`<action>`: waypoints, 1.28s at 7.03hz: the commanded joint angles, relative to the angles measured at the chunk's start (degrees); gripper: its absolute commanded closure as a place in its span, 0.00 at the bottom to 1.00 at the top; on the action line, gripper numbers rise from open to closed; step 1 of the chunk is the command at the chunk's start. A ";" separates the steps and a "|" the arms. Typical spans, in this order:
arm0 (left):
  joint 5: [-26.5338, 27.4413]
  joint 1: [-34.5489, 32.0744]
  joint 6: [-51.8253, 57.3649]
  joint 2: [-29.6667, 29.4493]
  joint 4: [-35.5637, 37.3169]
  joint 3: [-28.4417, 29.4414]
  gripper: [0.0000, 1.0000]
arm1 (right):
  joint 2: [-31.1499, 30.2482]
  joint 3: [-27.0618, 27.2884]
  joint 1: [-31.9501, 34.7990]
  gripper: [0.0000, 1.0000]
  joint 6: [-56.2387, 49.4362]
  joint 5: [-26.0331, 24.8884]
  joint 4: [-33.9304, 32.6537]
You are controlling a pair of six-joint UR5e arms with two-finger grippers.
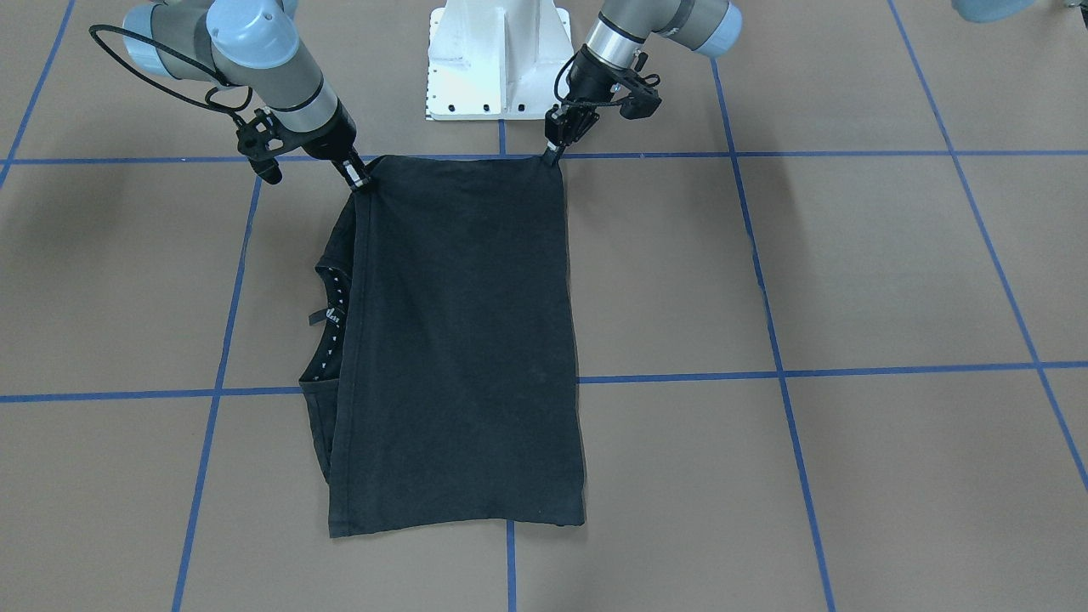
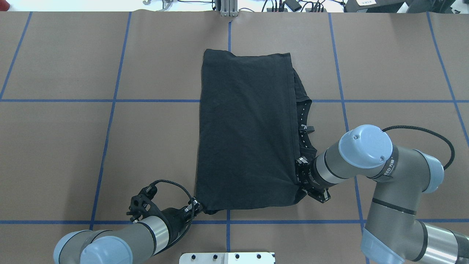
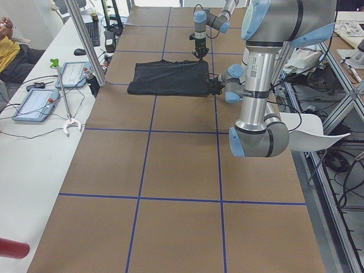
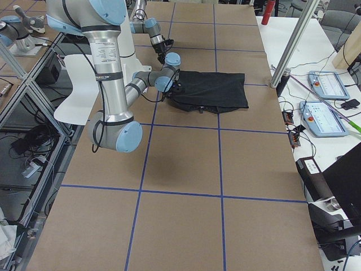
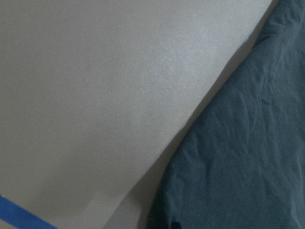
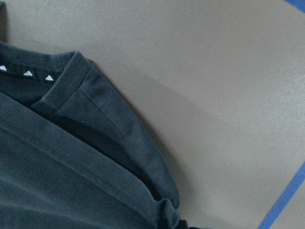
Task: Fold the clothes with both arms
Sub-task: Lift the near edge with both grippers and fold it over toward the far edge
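Observation:
The black T-shirt [image 1: 459, 340] lies folded into a long rectangle on the brown table, plain side up; its logo is hidden. The white-dotted neck tape [image 1: 336, 314] peeks out along one long edge. My left gripper [image 1: 552, 153] is shut on the shirt's near corner on my left, low at the table, as also seen in the overhead view [image 2: 198, 206]. My right gripper [image 1: 359, 180] is shut on the other near corner [image 2: 300, 178], next to the collar. The near hem runs straight between them. The wrist views show only cloth [image 5: 238, 157] [image 6: 71, 167] and table; the fingers are out of frame.
The white base plate [image 1: 497, 59] stands just behind the near hem. Blue tape lines [image 2: 110, 110] grid the brown table. A side bench with control tablets [image 3: 34, 102], a grabber tool [image 3: 62, 96] and a seated person [image 3: 11, 45] runs along the far side.

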 commanded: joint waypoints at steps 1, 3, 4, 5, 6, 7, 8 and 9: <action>-0.03 -0.10 -0.03 0.51 0.49 -3.48 1.00 | -0.33 1.77 0.06 1.00 0.00 0.31 -0.04; -0.03 -0.01 -1.61 3.83 0.75 -10.14 1.00 | -2.68 6.32 0.06 1.00 0.09 2.23 -0.22; -0.12 0.08 -3.18 3.94 3.63 -13.05 1.00 | -4.01 8.70 0.15 1.00 0.18 3.72 -0.22; -0.47 0.08 -4.15 3.77 6.35 -16.90 1.00 | -4.28 10.03 0.24 1.00 0.35 5.21 -0.22; -1.00 0.16 -4.86 3.50 8.29 -17.99 1.00 | -5.33 12.39 0.50 1.00 0.53 7.75 -0.22; -1.00 0.17 -4.95 3.50 8.49 -18.87 1.00 | -6.82 14.76 1.72 1.00 0.61 10.56 -0.22; -1.00 0.17 -4.96 2.89 8.58 -19.22 1.00 | -6.66 14.61 3.82 1.00 0.53 12.68 -0.22; -1.87 -0.53 -4.35 -0.33 9.27 -18.97 1.00 | -6.05 12.96 5.58 1.00 0.27 12.96 -0.31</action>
